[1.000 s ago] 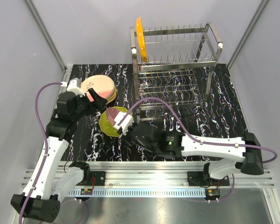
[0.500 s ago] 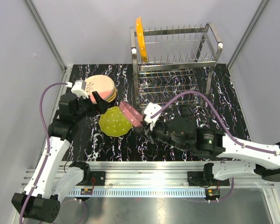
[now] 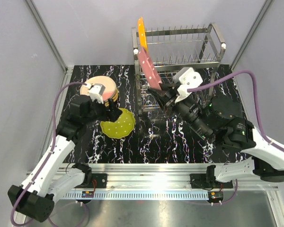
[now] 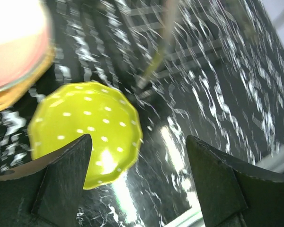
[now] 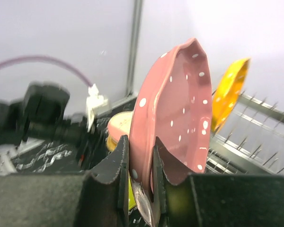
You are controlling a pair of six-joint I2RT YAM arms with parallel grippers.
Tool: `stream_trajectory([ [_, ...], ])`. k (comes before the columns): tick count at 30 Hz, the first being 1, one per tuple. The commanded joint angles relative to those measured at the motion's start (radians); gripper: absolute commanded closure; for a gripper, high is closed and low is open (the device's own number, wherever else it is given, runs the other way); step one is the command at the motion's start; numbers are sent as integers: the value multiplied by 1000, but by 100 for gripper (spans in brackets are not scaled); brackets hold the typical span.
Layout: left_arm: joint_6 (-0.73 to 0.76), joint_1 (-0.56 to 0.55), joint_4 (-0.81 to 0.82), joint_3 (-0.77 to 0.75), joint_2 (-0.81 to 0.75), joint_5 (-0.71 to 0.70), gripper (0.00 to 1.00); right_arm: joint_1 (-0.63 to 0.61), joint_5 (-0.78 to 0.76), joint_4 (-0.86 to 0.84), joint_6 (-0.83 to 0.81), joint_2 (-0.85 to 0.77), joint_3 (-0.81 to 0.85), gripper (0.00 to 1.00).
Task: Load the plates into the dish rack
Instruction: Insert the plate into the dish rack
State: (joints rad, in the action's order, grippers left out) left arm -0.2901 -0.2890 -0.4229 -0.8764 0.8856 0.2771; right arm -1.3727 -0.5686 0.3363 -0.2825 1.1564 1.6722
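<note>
Top view: the dish rack (image 3: 217, 42) stands at 1 o'clock on the bench (image 3: 180, 137), with 1 upright plate (image 3: 141, 33) in the upper tier at its 9 o'clock end. At 10 o'clock lies the plate stack (image 3: 102, 84), with 1 flat plate (image 3: 118, 124) near its 5 o'clock side. The right gripper (image 3: 163, 89) holds 1 tilted plate (image 3: 148, 68) before the rack's 9 o'clock end.

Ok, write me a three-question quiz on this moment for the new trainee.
1. True or false: the right gripper clamps the pink plate at its rim.
2. Which plate already stands in the dish rack? A the tan one, B the orange plate, C the blue one.
3. Fill in: the left gripper hovers open over the ____ plate on the table.
Key: 1 true; 2 B; 3 lime-green plate.
</note>
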Motion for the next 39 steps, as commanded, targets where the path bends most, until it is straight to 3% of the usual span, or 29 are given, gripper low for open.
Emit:
stream_trajectory([
  [1, 95, -105, 59, -38, 23, -91, 16, -5, -85, -209, -130, 19, 119, 100],
  [10, 20, -237, 410, -4, 174, -183, 9, 21, -154, -286, -228, 126, 287, 100],
  [14, 31, -289, 481, -91, 327, -249, 9, 176, -56, -185, -86, 158, 365, 100],
  [16, 25, -292, 495, -124, 416, -247, 9, 295, 33, -113, -25, 183, 399, 100],
  [25, -26, -294, 572, -191, 593, -301, 12, 452, 191, -17, 66, 307, 605, 100],
  [28, -32, -294, 599, -188, 628, -329, 22, 500, 246, 6, 106, 345, 668, 100],
  [34, -27, -294, 589, -211, 670, -372, 24, 589, 315, -11, 179, 391, 687, 100],
  [39, 19, -282, 567, -236, 685, -394, 33, 714, 464, -54, 316, 420, 670, 100],
])
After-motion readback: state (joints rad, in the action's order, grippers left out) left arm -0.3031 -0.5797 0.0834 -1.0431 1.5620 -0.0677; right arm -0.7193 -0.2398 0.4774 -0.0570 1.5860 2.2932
